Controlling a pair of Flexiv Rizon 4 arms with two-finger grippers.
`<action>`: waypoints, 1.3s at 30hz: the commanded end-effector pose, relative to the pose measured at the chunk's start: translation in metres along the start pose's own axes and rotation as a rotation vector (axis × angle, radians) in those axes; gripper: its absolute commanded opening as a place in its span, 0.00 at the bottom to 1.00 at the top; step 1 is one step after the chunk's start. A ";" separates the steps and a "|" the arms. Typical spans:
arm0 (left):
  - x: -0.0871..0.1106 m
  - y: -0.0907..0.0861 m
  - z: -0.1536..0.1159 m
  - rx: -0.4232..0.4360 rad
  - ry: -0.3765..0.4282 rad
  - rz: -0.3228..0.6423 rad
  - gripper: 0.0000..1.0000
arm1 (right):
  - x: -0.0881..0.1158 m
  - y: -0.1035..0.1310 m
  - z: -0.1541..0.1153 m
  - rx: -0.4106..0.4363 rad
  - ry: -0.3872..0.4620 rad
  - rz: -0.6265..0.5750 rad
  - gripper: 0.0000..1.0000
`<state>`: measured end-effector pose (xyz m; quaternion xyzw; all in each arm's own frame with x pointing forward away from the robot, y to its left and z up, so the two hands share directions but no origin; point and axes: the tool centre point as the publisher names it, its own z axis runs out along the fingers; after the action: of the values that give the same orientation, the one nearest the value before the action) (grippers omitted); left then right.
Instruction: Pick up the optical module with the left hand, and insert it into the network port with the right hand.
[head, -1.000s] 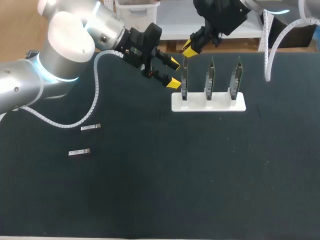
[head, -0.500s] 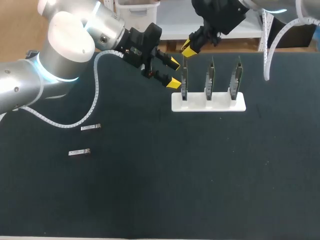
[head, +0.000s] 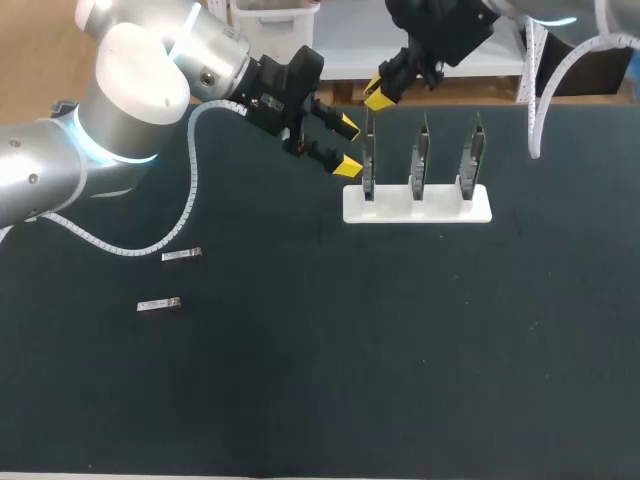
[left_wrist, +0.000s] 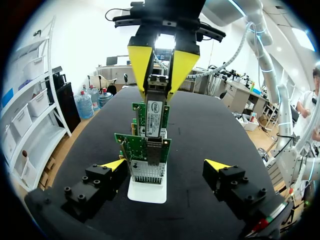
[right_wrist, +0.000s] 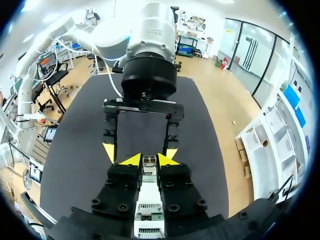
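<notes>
My right gripper (head: 378, 95) is shut on a silver optical module (left_wrist: 155, 118), held upright over the leftmost of three network cards (head: 368, 165) in a white stand (head: 417, 205). In the left wrist view the module's lower end meets the port cage (left_wrist: 147, 156) of that card; I cannot tell how deep it sits. The right wrist view shows the module (right_wrist: 149, 163) between my right gripper (right_wrist: 149, 160). My left gripper (head: 346, 145) stands open beside the stand's left end, holding nothing, with both fingers to the left of the card (left_wrist: 165, 165).
Two spare modules (head: 181, 255) (head: 159, 304) lie on the dark mat at the left. The other two cards (head: 421, 160) (head: 472, 160) stand upright to the right. My left arm's cable (head: 190, 200) loops over the mat.
The right gripper with the module has not moved in the head view. The left arm has not moved.
</notes>
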<state>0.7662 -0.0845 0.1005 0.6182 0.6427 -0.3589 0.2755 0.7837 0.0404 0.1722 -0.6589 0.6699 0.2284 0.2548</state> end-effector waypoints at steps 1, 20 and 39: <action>-0.001 0.000 0.000 -0.001 0.004 -0.002 1.00 | 0.001 0.001 0.002 0.005 0.004 -0.004 0.00; -0.001 0.000 0.000 -0.001 0.004 -0.002 1.00 | 0.002 0.002 0.002 0.005 0.003 -0.004 0.00; -0.001 0.000 0.000 -0.001 0.004 -0.002 1.00 | 0.003 0.004 0.001 -0.006 -0.005 0.004 0.00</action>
<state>0.7662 -0.0845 0.1005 0.6182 0.6427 -0.3589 0.2755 0.7796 0.0392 0.1702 -0.6587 0.6699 0.2315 0.2525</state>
